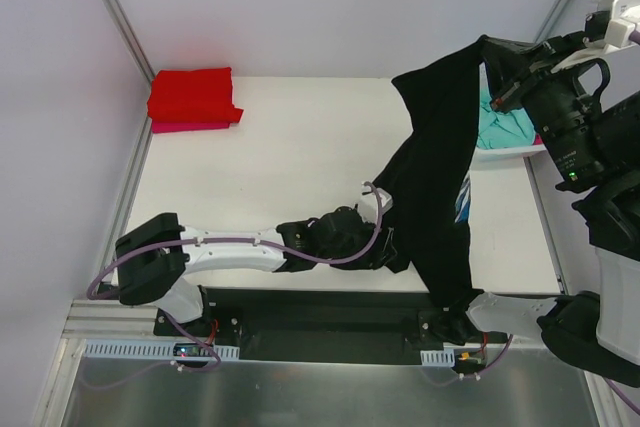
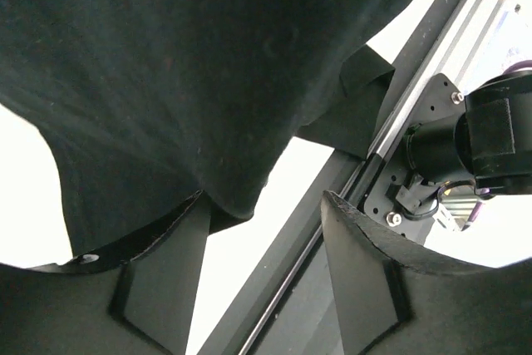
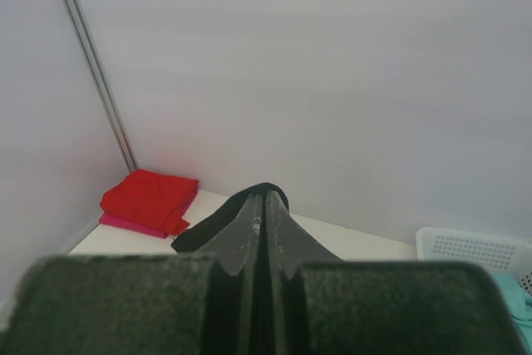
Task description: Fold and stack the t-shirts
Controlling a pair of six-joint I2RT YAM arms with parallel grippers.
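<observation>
The black t-shirt (image 1: 440, 167) hangs in the air from my right gripper (image 1: 497, 57) at the upper right, and its lower end drapes down to the table's near edge. A sliver of blue print (image 1: 463, 202) shows on it. In the right wrist view the right gripper (image 3: 266, 195) is shut on a loop of the black t-shirt (image 3: 218, 224). My left gripper (image 1: 388, 247) sits low at the shirt's hanging hem. In the left wrist view the left gripper (image 2: 264, 201) is open, and the black t-shirt (image 2: 191, 81) has its hem dipping beside the left finger. Red (image 1: 192, 95) and pink (image 1: 190, 127) t-shirts lie folded and stacked at the far left.
A white mesh basket (image 1: 512, 153) stands at the far right with a teal t-shirt (image 1: 505, 122) in it. The basket (image 3: 474, 248) and the red t-shirt (image 3: 150, 199) also show in the right wrist view. Grey walls enclose the table. A black rail (image 2: 332, 230) runs along the near edge.
</observation>
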